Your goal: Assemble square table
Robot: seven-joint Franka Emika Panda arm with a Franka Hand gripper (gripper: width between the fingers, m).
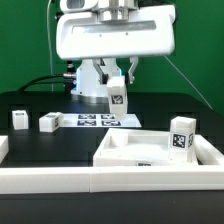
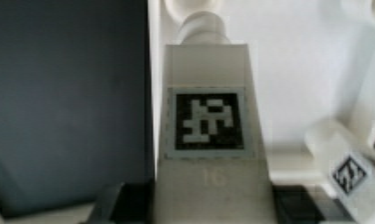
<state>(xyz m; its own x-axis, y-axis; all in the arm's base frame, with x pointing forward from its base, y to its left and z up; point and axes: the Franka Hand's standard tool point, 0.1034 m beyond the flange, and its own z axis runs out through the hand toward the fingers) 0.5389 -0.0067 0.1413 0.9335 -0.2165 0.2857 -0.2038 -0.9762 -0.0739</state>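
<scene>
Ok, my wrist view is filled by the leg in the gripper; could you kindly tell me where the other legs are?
Observer: Besides your held leg, a loose leg and a second loose leg rest apart on the black table, at the exterior view's left.
Operator: Thank you; are there any others?
Observer: A fourth leg stands upright on the square table top, at its corner toward the exterior view's right.

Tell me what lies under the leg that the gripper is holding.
Below the leg post, held in the gripper, the square table top appears on the black table. In the wrist view the post covers the spot directly beneath it.
</scene>
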